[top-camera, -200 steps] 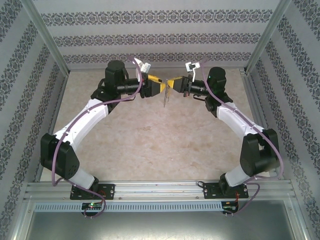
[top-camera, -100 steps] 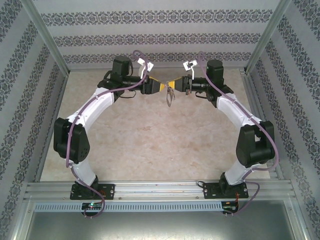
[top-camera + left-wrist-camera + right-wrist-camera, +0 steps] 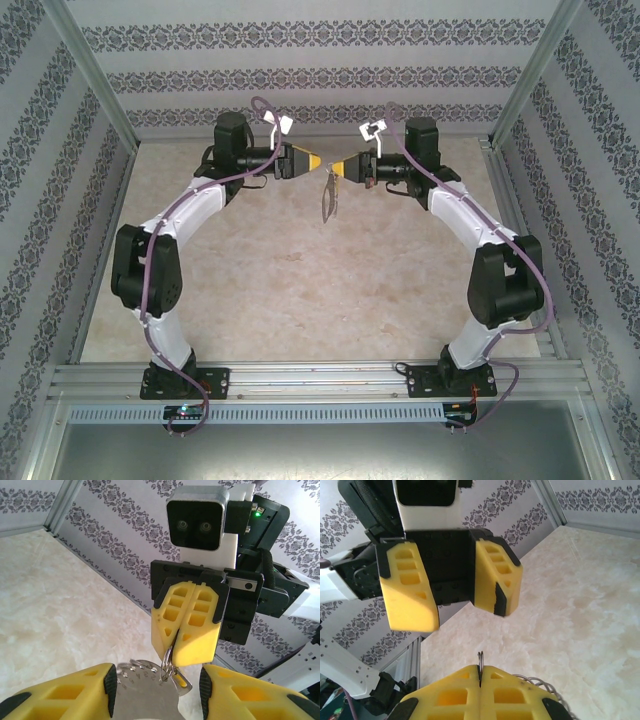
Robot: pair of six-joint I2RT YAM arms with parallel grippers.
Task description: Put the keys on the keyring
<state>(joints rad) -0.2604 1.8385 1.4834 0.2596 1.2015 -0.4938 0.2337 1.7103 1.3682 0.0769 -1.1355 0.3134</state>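
The right gripper (image 3: 344,168) is closed on the top of the keyring (image 3: 328,200), which hangs approx. vertical over the far middle of the table (image 3: 250,270). The left gripper (image 3: 313,162) is open, just left of it w/ tips pointing at it, so probably the left arm moves in next.

We saw a beige marbled tabletop (image 3: 300,290) enclosed by a back wall (image 3: 320,60), a left wall (image 3: 40,200) and a right wall (image 3: 600,200). All three were papered in pale grey with dark damask bands. Aluminium posts (image 3: 95,75) rose at the far corners. Along the near edge ran a ribbed aluminium rail (image 3: 320,378), then a slotted grey strip (image 3: 320,412), then a dull metal sheet (image 3: 320,450).
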